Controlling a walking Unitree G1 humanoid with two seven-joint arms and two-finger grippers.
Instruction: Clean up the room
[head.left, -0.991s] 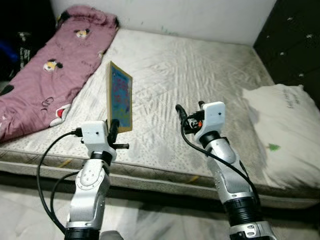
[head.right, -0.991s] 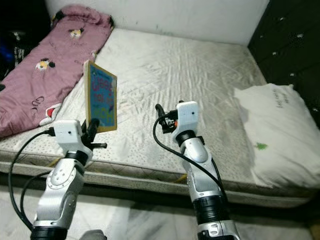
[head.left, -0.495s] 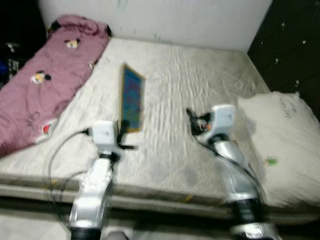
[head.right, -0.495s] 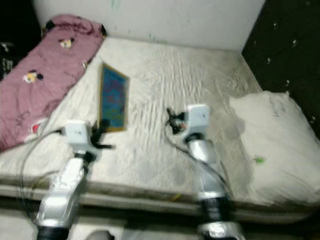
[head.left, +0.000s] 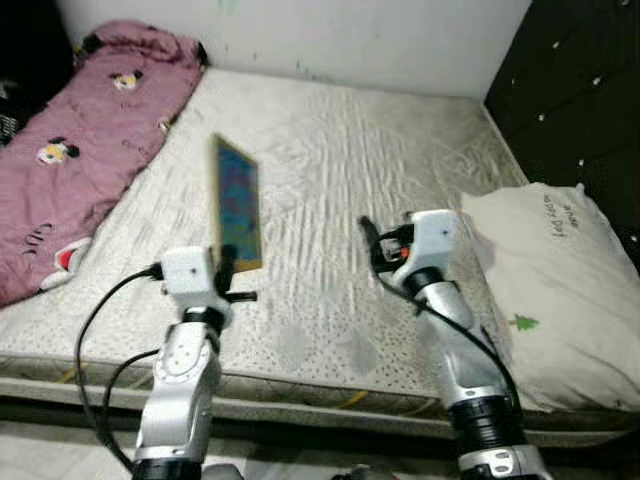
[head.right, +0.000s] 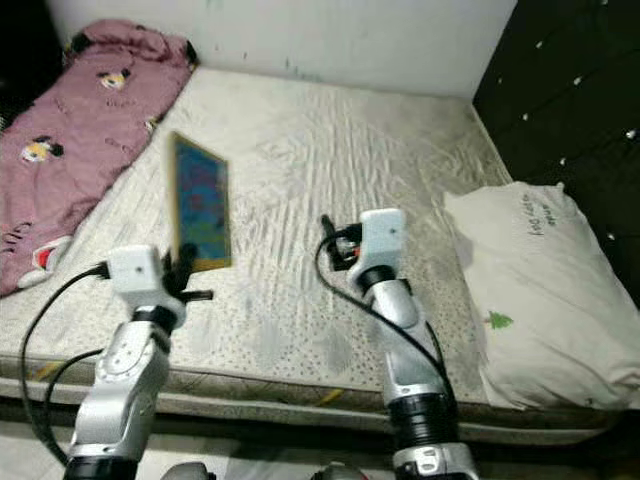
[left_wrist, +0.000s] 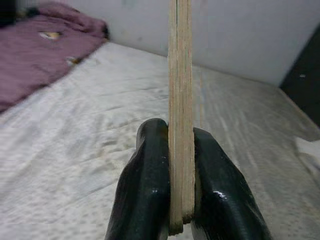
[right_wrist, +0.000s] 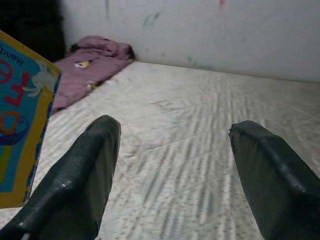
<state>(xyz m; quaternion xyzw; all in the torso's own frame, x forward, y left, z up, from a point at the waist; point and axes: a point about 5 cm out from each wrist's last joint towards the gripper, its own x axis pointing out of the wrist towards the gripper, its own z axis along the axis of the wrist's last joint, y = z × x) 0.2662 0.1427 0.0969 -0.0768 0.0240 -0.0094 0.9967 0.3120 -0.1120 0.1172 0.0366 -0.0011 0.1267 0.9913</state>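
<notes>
My left gripper (head.left: 226, 268) is shut on the lower edge of a thin book (head.left: 238, 203) with a yellow border and a blue cover. It holds the book upright above the near part of the bare mattress (head.left: 330, 190). In the left wrist view the book's edge (left_wrist: 180, 100) stands clamped between the two black fingers (left_wrist: 147, 190). My right gripper (head.left: 366, 235) hovers open over the middle of the mattress, to the right of the book, with nothing between its fingers (right_wrist: 80, 180). The book's cover (right_wrist: 20, 115) is visible in the right wrist view.
A pink cartoon-print blanket (head.left: 80, 130) lies along the left side of the mattress. A white pillow (head.left: 545, 280) rests at the right edge. A dark tufted panel (head.left: 570, 90) stands at the right, a white wall (head.left: 330, 35) behind the bed.
The camera has shifted, so the bed sits differently in view. The left gripper still holds the book upright; the right gripper stays open.
</notes>
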